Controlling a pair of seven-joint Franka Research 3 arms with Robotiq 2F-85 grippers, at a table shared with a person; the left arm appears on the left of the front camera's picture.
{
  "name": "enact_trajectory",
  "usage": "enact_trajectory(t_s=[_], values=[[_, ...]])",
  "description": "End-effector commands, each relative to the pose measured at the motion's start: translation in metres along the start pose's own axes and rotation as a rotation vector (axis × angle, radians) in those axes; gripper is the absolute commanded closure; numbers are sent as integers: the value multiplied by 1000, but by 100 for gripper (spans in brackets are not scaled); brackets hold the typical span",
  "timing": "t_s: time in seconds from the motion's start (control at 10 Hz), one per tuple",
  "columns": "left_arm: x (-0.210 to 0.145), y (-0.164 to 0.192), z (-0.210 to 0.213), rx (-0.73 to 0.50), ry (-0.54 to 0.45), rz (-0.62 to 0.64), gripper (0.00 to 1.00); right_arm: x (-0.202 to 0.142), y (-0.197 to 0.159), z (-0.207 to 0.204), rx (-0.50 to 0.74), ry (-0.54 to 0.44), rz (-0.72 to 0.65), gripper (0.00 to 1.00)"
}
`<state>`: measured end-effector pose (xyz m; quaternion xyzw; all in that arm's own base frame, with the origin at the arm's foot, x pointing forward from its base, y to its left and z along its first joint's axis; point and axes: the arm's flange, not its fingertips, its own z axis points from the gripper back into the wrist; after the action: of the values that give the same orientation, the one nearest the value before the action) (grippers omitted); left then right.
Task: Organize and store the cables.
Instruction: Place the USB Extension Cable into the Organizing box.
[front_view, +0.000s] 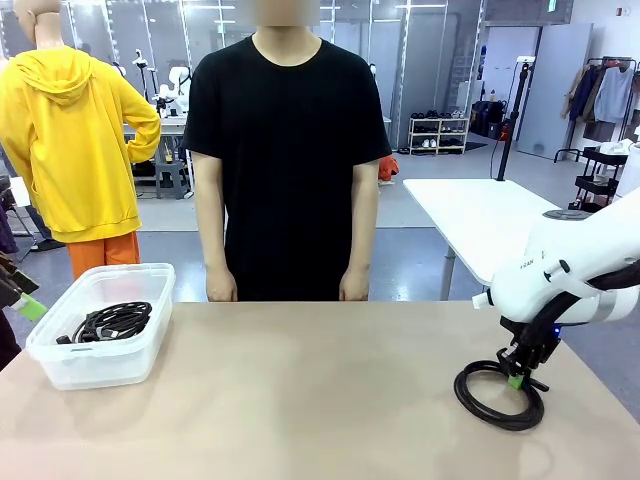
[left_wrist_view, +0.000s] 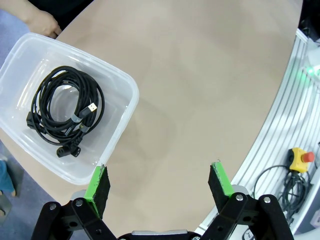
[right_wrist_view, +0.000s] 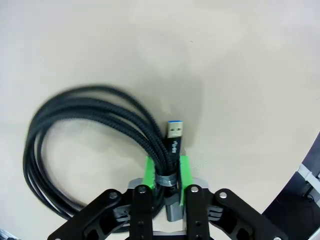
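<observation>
A coiled black braided cable (right_wrist_view: 90, 145) with a USB plug lies on the tan table at the front right (front_view: 497, 395). My right gripper (right_wrist_view: 167, 172) is shut on the cable's banded bundle beside the plug, low over the table (front_view: 518, 378). More coiled black cables (left_wrist_view: 67, 111) lie inside a clear plastic bin (left_wrist_view: 125, 92) at the table's left (front_view: 110, 322). Above the table beside the bin, my left gripper (left_wrist_view: 160, 187) hangs open with nothing between its green pads.
A person in a black shirt (front_view: 288, 150) stands at the far edge, hands (front_view: 222, 287) hanging by the table. A white table (front_view: 480, 215) stands behind at the right. The tan tabletop (front_view: 320, 380) between bin and coil is bare.
</observation>
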<state>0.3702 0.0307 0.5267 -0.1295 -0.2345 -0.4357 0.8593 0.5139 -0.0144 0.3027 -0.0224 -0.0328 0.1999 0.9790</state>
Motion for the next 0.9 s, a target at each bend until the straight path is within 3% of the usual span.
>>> enact_trajectory(t_s=[0.0,0.2,0.5,0.6,0.8], values=[[3,0,4,-5,19,13,0,1,5,-3,-5,-8,-26,100],[3,0,4,-5,19,13,0,1,4,26,26,-3,-135,100],[3,0,4,-5,19,13,0,2,31,100,57,-89,-195,100],[3,0,4,-5,19,13,0,8,55,114,169,-120,-247,100],[3,0,4,-5,19,13,0,26,83,117,174,-116,-230,100]])
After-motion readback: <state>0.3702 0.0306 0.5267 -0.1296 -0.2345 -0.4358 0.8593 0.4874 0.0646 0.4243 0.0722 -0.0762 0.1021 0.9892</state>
